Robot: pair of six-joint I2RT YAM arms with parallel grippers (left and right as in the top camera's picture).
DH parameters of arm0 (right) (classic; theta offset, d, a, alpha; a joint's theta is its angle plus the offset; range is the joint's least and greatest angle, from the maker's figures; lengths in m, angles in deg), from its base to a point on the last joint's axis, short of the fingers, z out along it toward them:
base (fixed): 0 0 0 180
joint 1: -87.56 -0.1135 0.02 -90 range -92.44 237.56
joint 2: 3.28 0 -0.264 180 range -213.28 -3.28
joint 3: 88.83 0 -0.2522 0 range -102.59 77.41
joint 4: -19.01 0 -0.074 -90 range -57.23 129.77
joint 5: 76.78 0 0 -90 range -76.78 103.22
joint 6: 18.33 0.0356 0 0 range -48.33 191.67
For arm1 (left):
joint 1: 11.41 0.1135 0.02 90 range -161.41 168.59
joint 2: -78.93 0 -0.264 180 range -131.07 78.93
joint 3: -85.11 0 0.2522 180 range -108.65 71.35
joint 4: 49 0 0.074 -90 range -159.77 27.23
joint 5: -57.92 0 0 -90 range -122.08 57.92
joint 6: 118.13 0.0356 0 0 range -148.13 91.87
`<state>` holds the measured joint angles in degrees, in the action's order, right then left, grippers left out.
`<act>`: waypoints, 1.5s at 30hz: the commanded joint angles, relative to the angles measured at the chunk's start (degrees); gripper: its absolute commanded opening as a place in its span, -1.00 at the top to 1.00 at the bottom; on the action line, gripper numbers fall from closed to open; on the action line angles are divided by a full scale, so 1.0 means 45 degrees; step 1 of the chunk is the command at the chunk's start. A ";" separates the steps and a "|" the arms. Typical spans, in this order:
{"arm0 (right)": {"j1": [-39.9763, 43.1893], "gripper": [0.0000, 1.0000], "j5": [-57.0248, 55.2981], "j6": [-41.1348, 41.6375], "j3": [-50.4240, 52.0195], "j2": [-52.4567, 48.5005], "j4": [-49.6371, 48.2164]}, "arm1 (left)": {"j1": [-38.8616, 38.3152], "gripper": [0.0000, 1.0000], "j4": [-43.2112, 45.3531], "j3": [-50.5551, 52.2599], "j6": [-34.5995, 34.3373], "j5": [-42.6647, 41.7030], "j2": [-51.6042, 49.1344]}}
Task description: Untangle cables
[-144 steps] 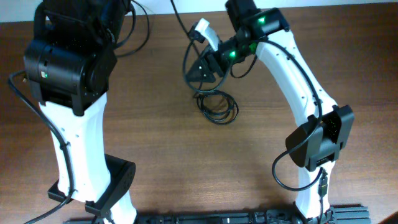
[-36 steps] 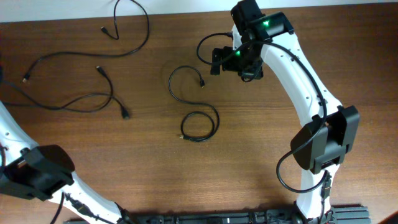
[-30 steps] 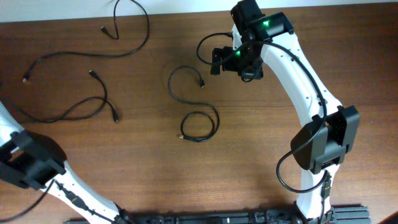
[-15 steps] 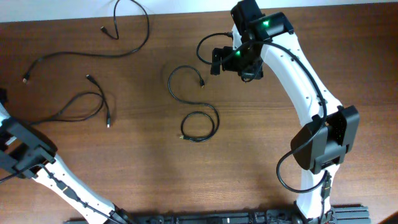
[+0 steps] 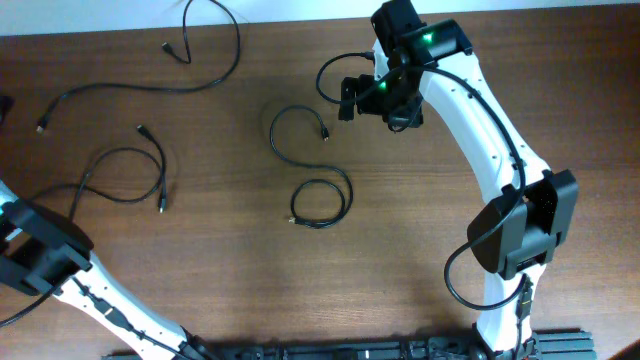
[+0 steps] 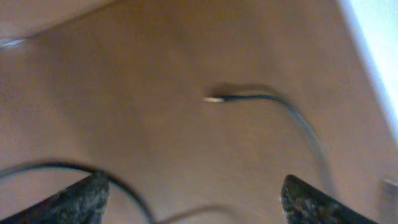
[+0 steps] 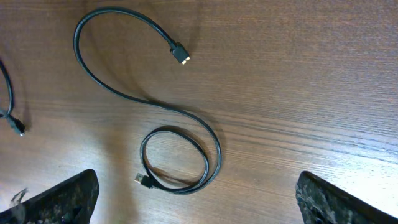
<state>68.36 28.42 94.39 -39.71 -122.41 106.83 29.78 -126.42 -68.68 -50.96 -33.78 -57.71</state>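
Note:
Three black cables lie apart on the wooden table. A long one [image 5: 130, 88] curves across the top left. A looped one [image 5: 110, 170] lies at the left. An S-shaped one [image 5: 300, 165] ending in a small coil [image 7: 177, 162] lies mid-table. My left gripper [image 6: 199, 200] is open and low over the table near its left edge. A blurred black cable strand [image 6: 127, 190] lies on the table below its fingertips, and a plug end [image 6: 214, 98] lies ahead. My right gripper [image 5: 346, 98] hovers open above the S-shaped cable [image 7: 124, 93] with nothing between its fingers.
The left arm [image 5: 45, 255] reaches in from the bottom left corner. The right arm [image 5: 480, 130] arches along the right side. The table's far edge meets a white wall [image 5: 300, 8]. A white surface [image 6: 379, 37] borders the table in the left wrist view.
My left gripper has opened and let go of the looped cable, which has settled toward the left. The left arm shifted at the bottom left. The right arm has moved.

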 commanded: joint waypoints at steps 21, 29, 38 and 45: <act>-0.0039 -0.97 -0.0155 0.0058 0.0029 0.0107 0.0005 | -0.0471 -0.38 0.1311 0.7946 -0.5110 0.0452 0.0146; -0.0039 -0.97 -0.0155 0.0058 0.0029 0.0107 0.0005 | -0.2016 0.77 0.2696 0.8029 -0.3245 0.2152 0.0141; -0.0039 -0.97 -0.0151 0.0058 0.0029 0.0107 0.0005 | -0.2011 0.82 0.5668 0.8024 -0.0937 0.2113 0.0146; -0.0039 -0.97 -0.0155 0.0053 0.0029 0.0107 0.0005 | -0.1860 -0.98 0.3415 0.6810 -0.0393 0.3633 0.3313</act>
<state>68.36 28.42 94.39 -39.69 -122.41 106.81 20.79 -106.67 -35.85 -53.19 -24.12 -50.06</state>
